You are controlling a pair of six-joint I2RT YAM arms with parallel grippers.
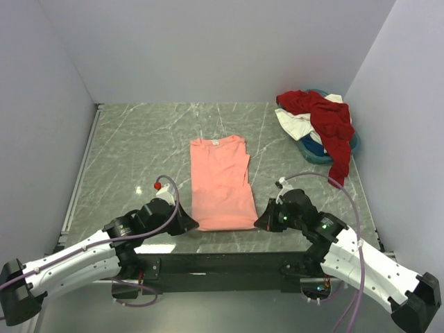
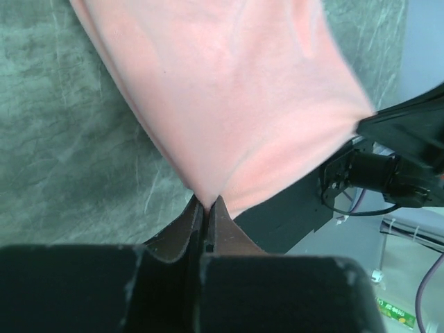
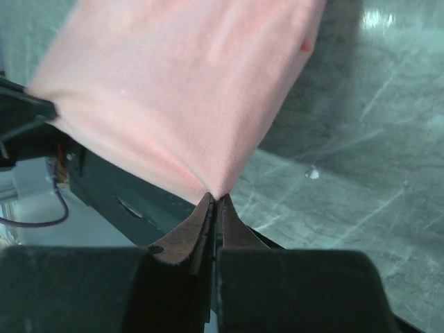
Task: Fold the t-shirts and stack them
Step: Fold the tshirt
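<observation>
The salmon-pink t-shirt lies in the middle of the table with its hem held up off it. Its sleeves are already turned in, so it forms a long narrow panel with the collar at the far end and the hem nearest the arms. The left gripper sits at the near-left hem corner and the right gripper at the near-right one. Both wrist views show the jaws pressed together on a pinch of pink cloth, which draws up into a small peak at each fingertip. The step in hand appears to be the lengthwise fold, bringing hem toward collar. The next move probably calls for both arms to lift and carry the hem forward together at an even height, so the edge stays straight and the layers beneath do not drag or splay. They would then set it down near the collar before letting go. An uneven pull could skew the panel. The dark red shirt and white shirt sit heaped in a teal-blue basket at the far right corner, unfolded and well apart from the grippers, so most of the task remains.
</observation>
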